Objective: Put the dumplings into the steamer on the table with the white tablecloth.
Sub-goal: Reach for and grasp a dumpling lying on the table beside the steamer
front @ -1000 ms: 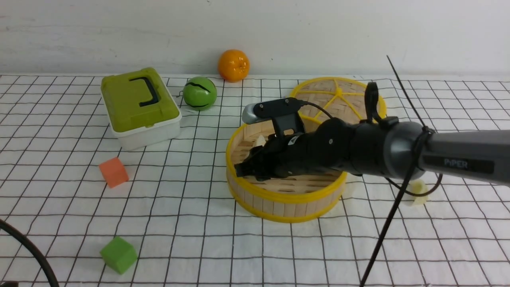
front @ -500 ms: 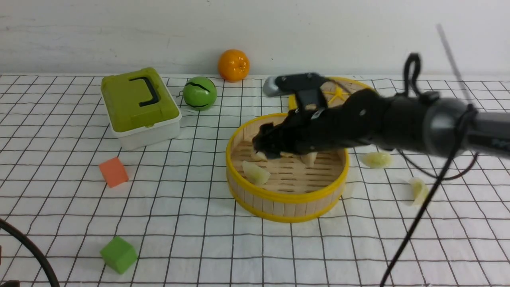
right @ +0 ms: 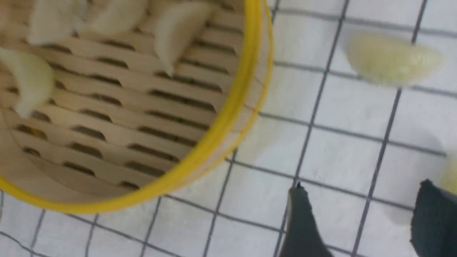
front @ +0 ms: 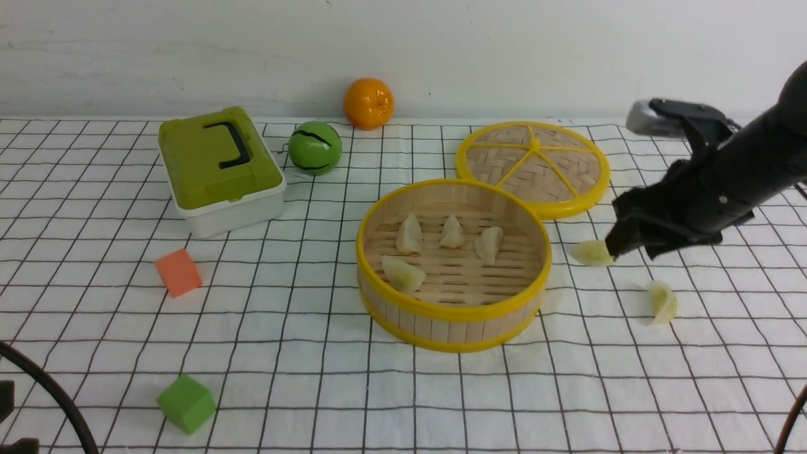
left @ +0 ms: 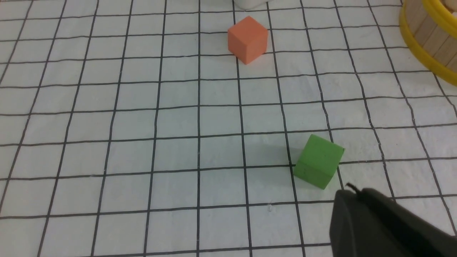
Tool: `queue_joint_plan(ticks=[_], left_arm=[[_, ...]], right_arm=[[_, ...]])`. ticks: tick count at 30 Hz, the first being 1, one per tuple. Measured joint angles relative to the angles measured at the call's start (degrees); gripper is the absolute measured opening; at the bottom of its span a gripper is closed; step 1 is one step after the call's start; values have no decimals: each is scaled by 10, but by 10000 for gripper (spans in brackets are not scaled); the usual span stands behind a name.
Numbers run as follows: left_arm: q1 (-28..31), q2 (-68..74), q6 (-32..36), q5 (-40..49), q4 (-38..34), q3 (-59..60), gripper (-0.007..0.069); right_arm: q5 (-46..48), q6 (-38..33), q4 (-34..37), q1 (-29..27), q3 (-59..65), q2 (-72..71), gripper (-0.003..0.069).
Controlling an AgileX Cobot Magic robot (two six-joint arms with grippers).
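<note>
Four dumplings in steamer, two more on counter to its right, right pincer apart beside them, left pincer barely seen, closed.

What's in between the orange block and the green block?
Nothing, only bare cloth lies between the orange block and the green block. The left wrist view shows it best.

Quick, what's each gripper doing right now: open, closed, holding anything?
Left gripper: closed, nothing seen in it, only a dark part of it shows.
Right gripper: open and empty, near a loose dumpling.
</note>
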Motion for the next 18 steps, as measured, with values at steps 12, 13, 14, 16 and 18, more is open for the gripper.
queue_joint_plan(ticks=[12,13,14,16,18], left_arm=[[0,0,0,-8,0,0,1],[0,0,0,-9,0,0,1],[0,0,0,-12,0,0,1],[0,0,0,-15,0,0,1],[0,0,0,-16,0,0,1]], right_arm=[[-47,-158,233,90,0,5,-19],[-51,-164,238,94,0,5,-19],[-96,-211,273,135,-1,12,-18],[-159,-250,291,170,-1,28,-15],[-220,-273,297,197,-1,51,-12]])
